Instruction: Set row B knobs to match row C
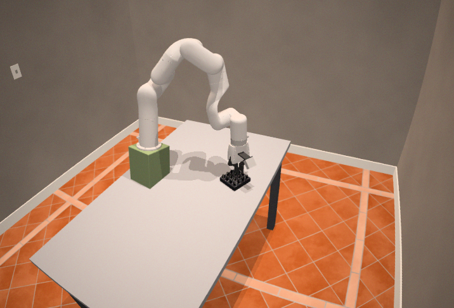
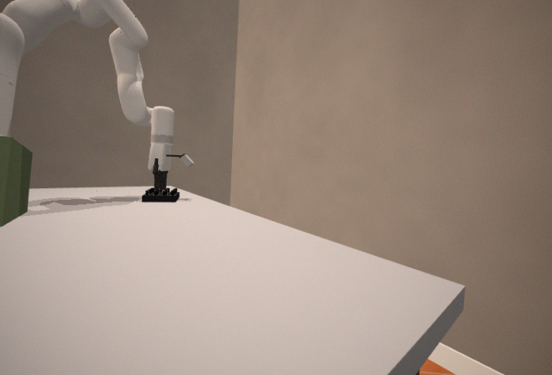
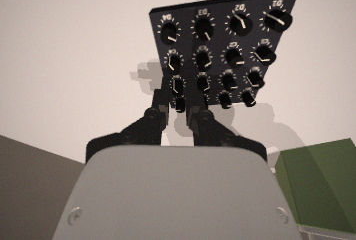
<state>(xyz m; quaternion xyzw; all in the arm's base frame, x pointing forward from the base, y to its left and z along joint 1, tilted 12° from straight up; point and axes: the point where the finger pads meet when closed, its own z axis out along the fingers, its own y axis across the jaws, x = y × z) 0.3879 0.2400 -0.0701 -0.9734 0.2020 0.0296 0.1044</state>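
Observation:
The black knob box (image 1: 234, 187) (image 2: 159, 199) (image 3: 220, 3) stands on the table; in the wrist view row D is at the top. My gripper (image 1: 238, 173) (image 2: 159, 189) (image 3: 178, 88) points down over it, fingers slightly apart around A4, not clamped. B4's line shows at its left side, running down, much like C4 (image 3: 174, 63). B3 (image 3: 202, 83) and C3 (image 3: 204, 61) show lines toward the lower right. B2 (image 3: 229, 80) and C2 (image 3: 233, 57) have lines low, toward the right. B1 (image 3: 256, 79) and C1 (image 3: 265, 55) look alike. A3 is mostly hidden by a finger.
A4 (image 3: 180, 105) lies just below B4 between the fingers in the wrist view. A2 (image 3: 226, 101) and A1 (image 3: 248, 98) are to the right. The green arm base (image 1: 149, 166) (image 2: 13, 178) (image 3: 320, 187) stands on the table's far side. The box is near a table edge.

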